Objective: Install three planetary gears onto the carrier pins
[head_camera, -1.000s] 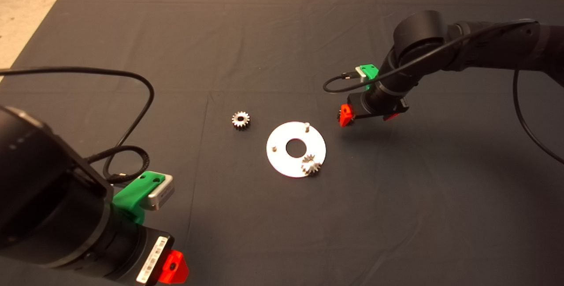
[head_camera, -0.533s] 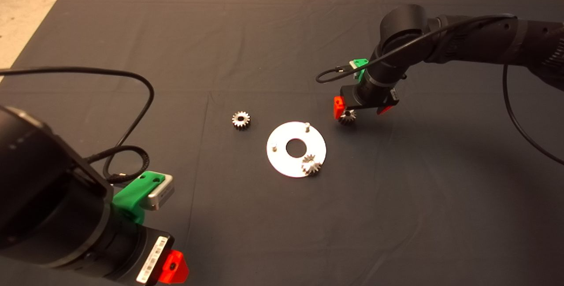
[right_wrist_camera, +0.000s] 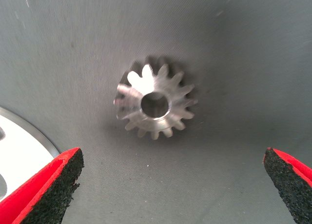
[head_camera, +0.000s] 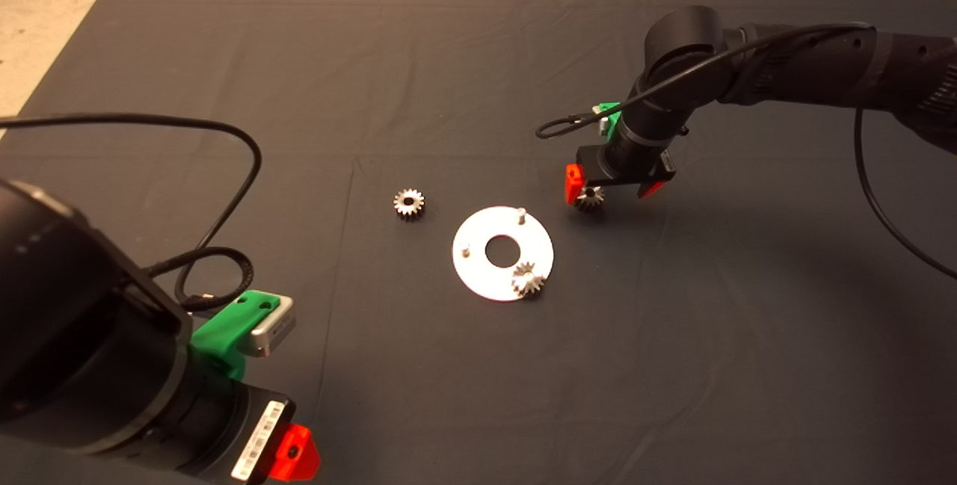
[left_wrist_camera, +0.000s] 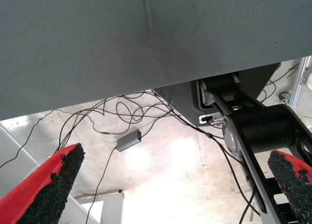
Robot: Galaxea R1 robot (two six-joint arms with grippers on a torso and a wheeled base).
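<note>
On the mat (head_camera: 224, 59), just right of the disc (head_camera: 478, 276), the right gripper (head_camera: 611, 187) hangs over a loose gear (head_camera: 590, 199), fingers spread wide and holding nothing. Wrist view: gear (right_wrist_camera: 155, 100) lies flat, bore up, roughly centred between the two pads (right_wrist_camera: 58, 185), neither touching it.

One gear (head_camera: 528, 280) already sits on the near-right pin. The other two pins, far (head_camera: 520, 213) and left (head_camera: 465, 251), stand bare. Third gear (head_camera: 409, 204) lies flat on the mat, left of the disc, apart from it.

Left gripper (head_camera: 295, 455) parked at lower left edge, also spread and empty; its wrist view shows only the mat's edge, floor, cables and black robot arm parts.

Handling judgement: solid metal, rigid, dense for its size, not fragile. Polished teeth likely slippery against the pads; thick profile gives enough to grip. Best hold is across the outer teeth on opposite sides, keeping it level so the bore can drop over a pin. A tilted grip would probably make it bind on the pin.
</note>
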